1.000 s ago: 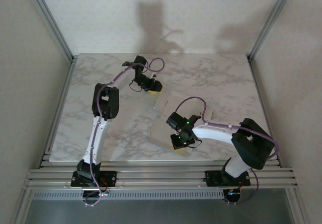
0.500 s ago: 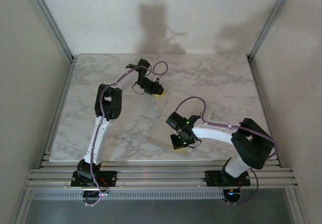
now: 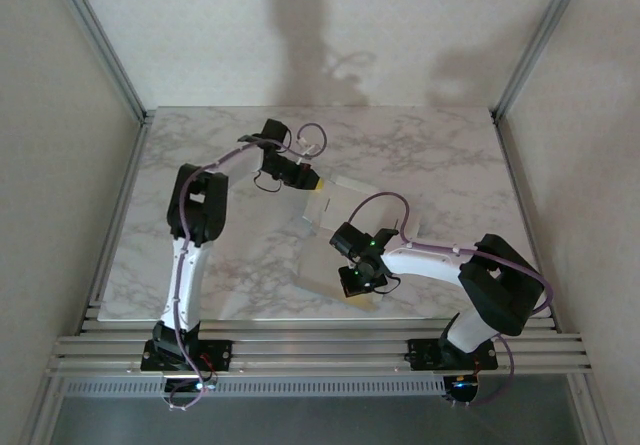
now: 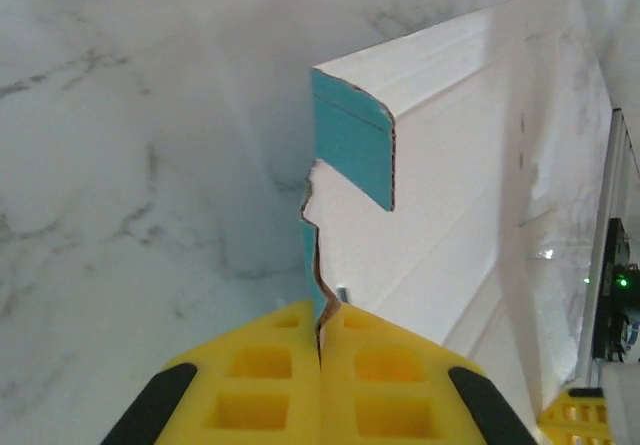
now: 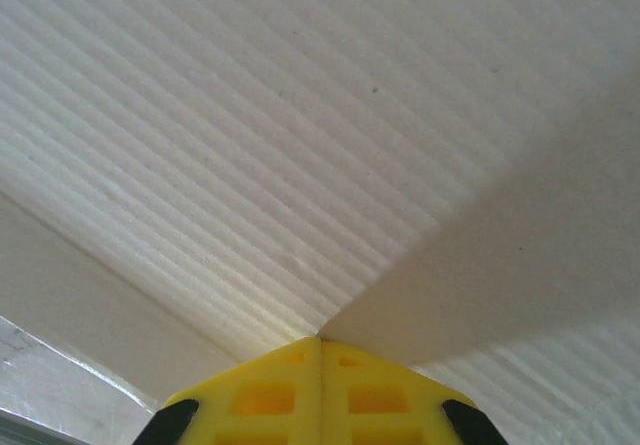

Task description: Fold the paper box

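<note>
The paper box (image 3: 316, 249) lies mostly flat in the middle of the table, pale grey-white face up. My left gripper (image 3: 310, 187) is at the sheet's far edge, shut on a raised side flap. In the left wrist view that flap's torn-looking card edge runs straight into the closed yellow jaws of the left gripper (image 4: 322, 315), with the turquoise face (image 4: 350, 145) showing on a bent tab above. My right gripper (image 3: 361, 295) sits on the sheet's near part; its fingers (image 5: 320, 341) are closed tip to tip, resting on the ribbed white card (image 5: 300, 135).
The marble table (image 3: 440, 155) has open surface to the left, right and back of the sheet. Aluminium frame posts (image 3: 100, 40) and side walls bound it. The arm bases are bolted to a rail (image 3: 320, 350) at the near edge.
The left gripper has closed onto the box's far flap edge, and the left arm's elbow has swung left. The right arm has stayed put.
</note>
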